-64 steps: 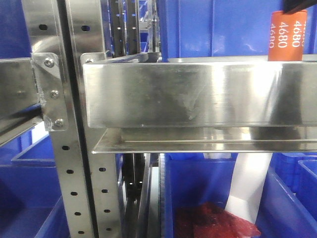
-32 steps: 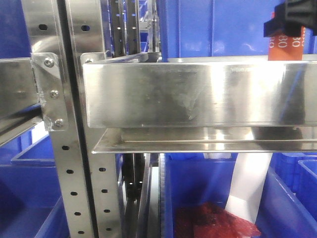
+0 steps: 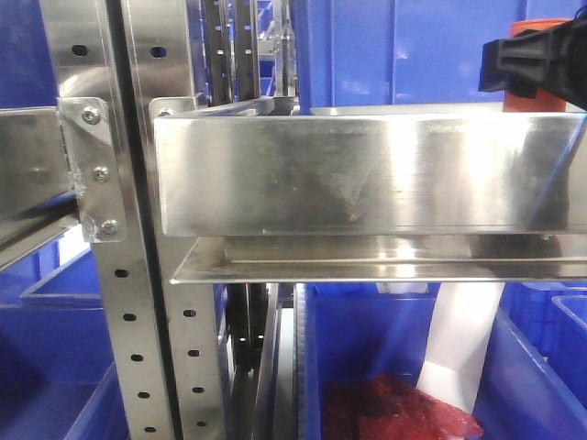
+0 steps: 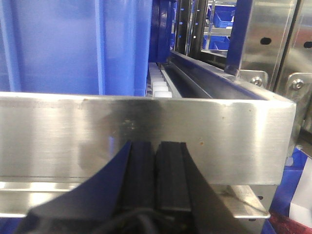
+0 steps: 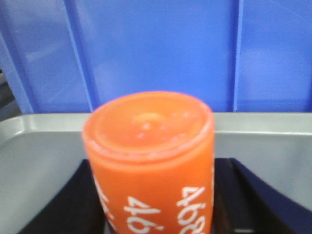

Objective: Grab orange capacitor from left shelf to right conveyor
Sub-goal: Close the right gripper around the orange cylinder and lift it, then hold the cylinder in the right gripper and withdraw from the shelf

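Note:
The orange capacitor [image 5: 148, 126], printed with white "4680", stands upright on the left shelf [image 3: 339, 170], just behind its steel front rail. Only its top [image 3: 546, 23] and lower end show in the front view, at the upper right. My right gripper [image 5: 155, 168] is shut on it, one black finger against each side; it appears as a black block [image 3: 537, 64] covering the cylinder's body. My left gripper [image 4: 156, 146] is shut with nothing between its pads, right in front of the shelf's front rail [image 4: 219, 131]. The right conveyor is out of view.
Blue plastic bins [image 3: 404, 55] stand behind the capacitor and below the shelf. One lower bin holds red material [image 3: 394, 412] and a white strip [image 3: 463, 348]. Perforated steel uprights [image 3: 138, 275] rise at the left. White rollers [image 4: 158, 87] run back along the shelf.
My right gripper has come down from the top edge over the capacitor and now covers most of its body. The capacitor has stayed in place on the shelf.

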